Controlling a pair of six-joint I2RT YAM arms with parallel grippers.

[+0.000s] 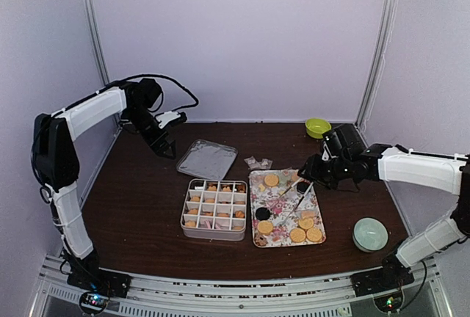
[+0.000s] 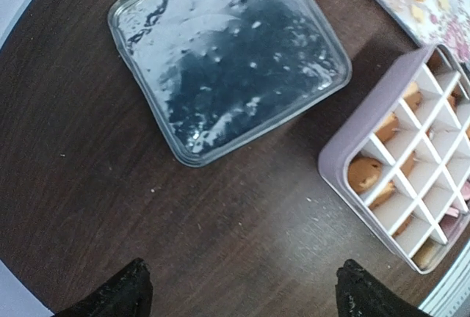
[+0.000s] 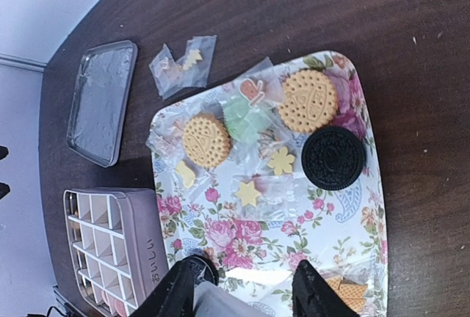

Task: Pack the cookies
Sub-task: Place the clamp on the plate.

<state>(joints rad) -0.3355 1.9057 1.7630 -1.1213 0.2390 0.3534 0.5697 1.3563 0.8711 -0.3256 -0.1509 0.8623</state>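
The cookies lie on a floral tray (image 1: 258, 185): golden ones (image 1: 271, 180) (image 1: 305, 234) and dark ones (image 1: 262, 213). In the right wrist view two golden cookies (image 3: 206, 140) (image 3: 308, 100) and a black one (image 3: 333, 158) lie among small wrapped sweets. More cookies (image 2: 363, 172) sit in a lilac compartment box (image 1: 189, 214). My right gripper (image 1: 313, 173) (image 3: 246, 282) hangs over the tray's right side, holding metal tongs (image 1: 296, 201) that point down across the tray. My left gripper (image 1: 166, 145) (image 2: 242, 299) is open and holds nothing, above bare table near the clear lid (image 2: 228, 60).
The clear lid (image 1: 207, 159) lies behind the box. A small plastic packet (image 1: 258, 163) lies behind the tray. A green bowl (image 1: 317, 127) stands at the back right and a pale green dish (image 1: 369, 233) at the front right. Walls close in the table.
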